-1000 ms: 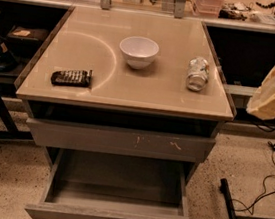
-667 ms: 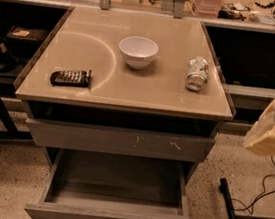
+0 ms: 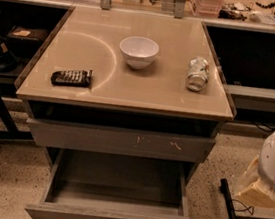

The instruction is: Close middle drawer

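The middle drawer (image 3: 113, 218) is pulled far out at the bottom of the grey cabinet, and its plain front panel faces me. Its shallow inside (image 3: 118, 179) holds nothing that I can see. Above it sits the wider drawer front with pale scratch marks (image 3: 121, 140), nearly flush with the cabinet. My gripper (image 3: 257, 190) shows as a white and tan shape at the right edge. It is to the right of the open drawer, about level with it, and apart from it.
On the beige tabletop (image 3: 99, 91) stand a white bowl (image 3: 138, 51), a crushed can on its side (image 3: 197, 73) and a dark remote-like object (image 3: 71, 77). A black frame leg (image 3: 231, 217) lies on the speckled floor at the right. Dark shelving stands at the left.
My arm and gripper have moved down along the right edge, from tabletop height to the level of the open drawer. The drawers and tabletop objects have not moved.
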`<state>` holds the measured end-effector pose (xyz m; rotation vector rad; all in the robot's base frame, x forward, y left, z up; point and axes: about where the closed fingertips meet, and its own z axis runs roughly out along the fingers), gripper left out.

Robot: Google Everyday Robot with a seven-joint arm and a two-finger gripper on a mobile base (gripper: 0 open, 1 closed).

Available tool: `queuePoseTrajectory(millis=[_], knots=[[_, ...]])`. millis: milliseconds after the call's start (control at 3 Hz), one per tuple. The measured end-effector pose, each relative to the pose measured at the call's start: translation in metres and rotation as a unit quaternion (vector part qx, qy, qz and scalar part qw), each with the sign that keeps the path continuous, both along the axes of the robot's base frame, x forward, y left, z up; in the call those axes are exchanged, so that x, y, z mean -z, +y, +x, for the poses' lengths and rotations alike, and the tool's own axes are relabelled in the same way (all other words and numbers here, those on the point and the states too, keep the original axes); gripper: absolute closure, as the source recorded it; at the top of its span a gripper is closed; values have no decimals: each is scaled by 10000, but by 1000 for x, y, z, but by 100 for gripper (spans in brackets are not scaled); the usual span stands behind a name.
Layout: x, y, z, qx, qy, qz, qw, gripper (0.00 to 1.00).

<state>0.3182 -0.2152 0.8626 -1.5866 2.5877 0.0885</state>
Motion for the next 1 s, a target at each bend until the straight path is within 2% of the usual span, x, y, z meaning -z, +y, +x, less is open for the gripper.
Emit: queuePoseTrajectory(millis=[333, 667, 1000], knots=[[0, 0, 0, 0, 0, 0, 10000, 100], [36, 3, -16, 185, 273, 170, 9993, 100], [120, 19, -42, 475, 793, 560, 9941, 100]])
